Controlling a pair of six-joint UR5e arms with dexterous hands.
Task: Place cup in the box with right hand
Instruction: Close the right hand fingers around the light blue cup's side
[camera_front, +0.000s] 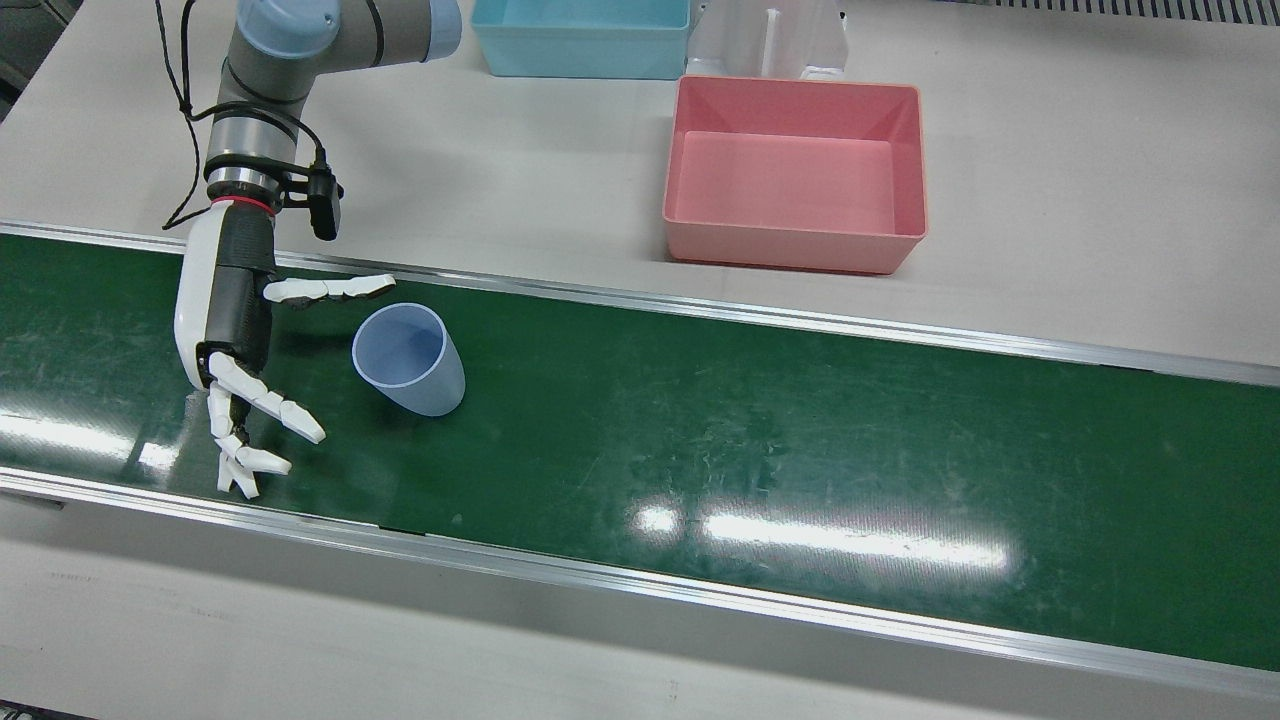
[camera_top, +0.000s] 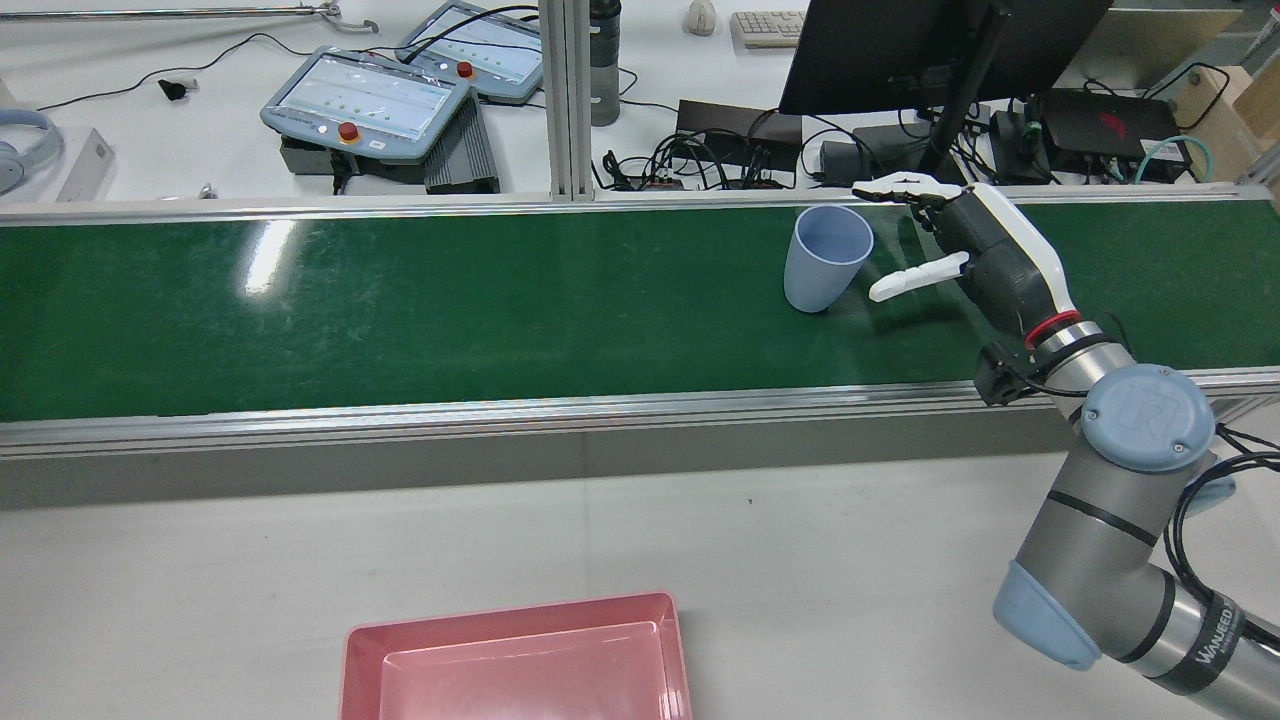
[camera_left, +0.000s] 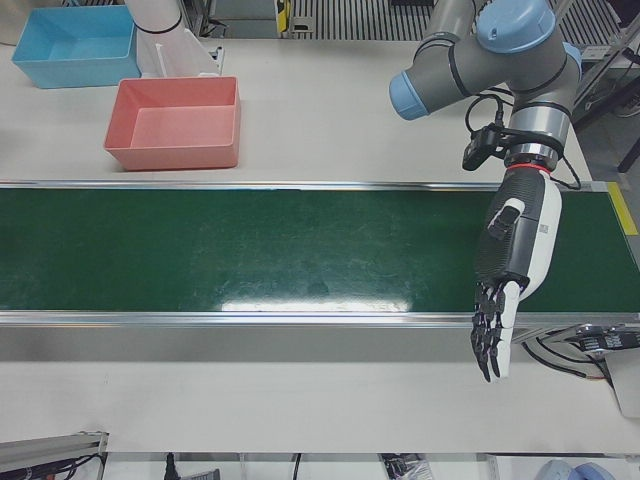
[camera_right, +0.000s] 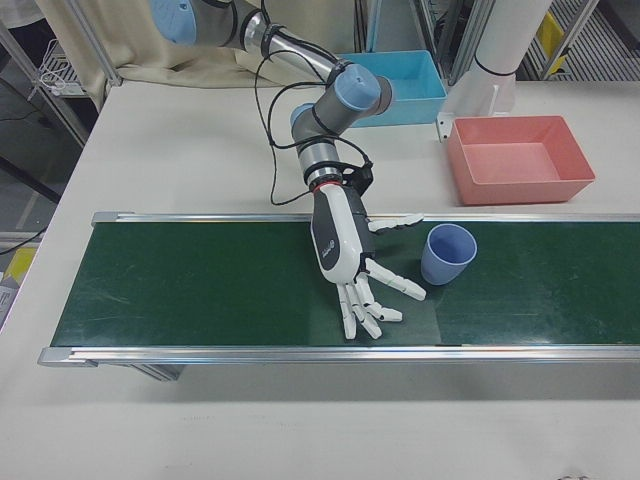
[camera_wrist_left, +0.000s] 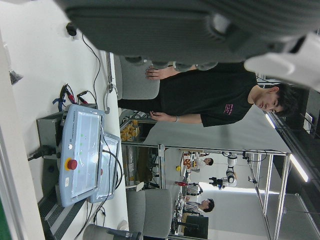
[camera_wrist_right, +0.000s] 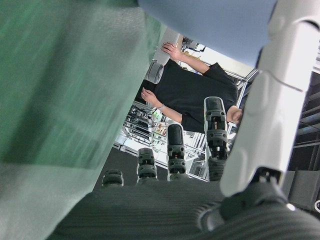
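A pale blue cup (camera_front: 408, 358) (camera_top: 825, 258) (camera_right: 447, 254) stands upright on the green belt (camera_front: 760, 440). My right hand (camera_front: 235, 340) (camera_top: 985, 255) (camera_right: 345, 250) is open just beside it, palm facing the cup, with the thumb and fingers reaching toward it from the same side. A small gap shows between hand and cup. In the right hand view the cup (camera_wrist_right: 210, 25) fills the top edge. The pink box (camera_front: 780, 180) (camera_top: 515, 670) (camera_right: 518, 160) sits empty on the white table. My left hand (camera_left: 510, 270) is open over the belt's other end.
A light blue bin (camera_front: 580, 40) (camera_left: 70, 45) and a white pedestal (camera_front: 770, 40) stand behind the pink box. Aluminium rails (camera_front: 700, 300) edge the belt. Teach pendants (camera_top: 365, 100) and cables lie past the belt. A person (camera_wrist_left: 210, 100) stands opposite the robot.
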